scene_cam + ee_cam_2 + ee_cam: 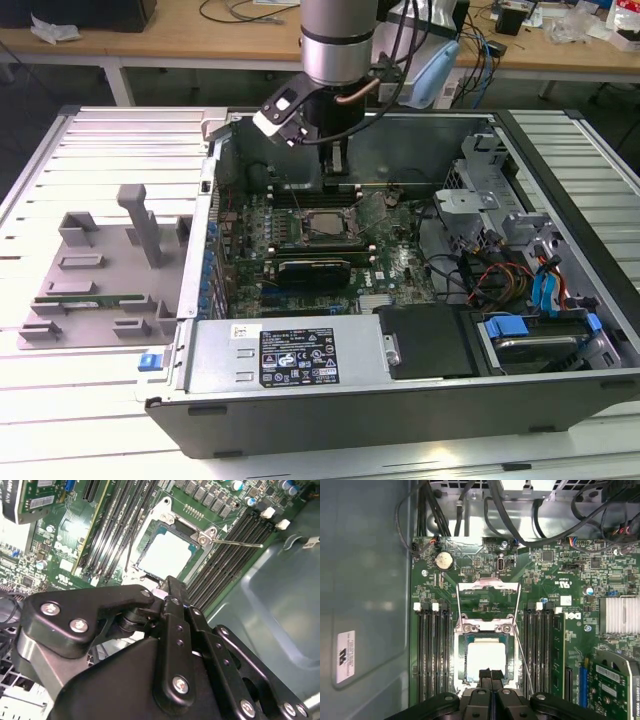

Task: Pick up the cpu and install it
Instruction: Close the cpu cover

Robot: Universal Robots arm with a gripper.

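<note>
While the end effector (pixel 335 172) hangs inside the open computer case (pixel 400 420) with its two fingers pressed together and nothing between them, we see the cpu (pixel 486 657) lying flat in its socket in the middle of the motherboard (pixel 470 560), with memory slots (pixel 432 655) on both sides. In both wrist views the fingertips (pixel 485 676) stand at one edge of the cpu, we cannot tell if they touch it, and the socket's metal load plate (pixel 487 586) is lifted open.
</note>
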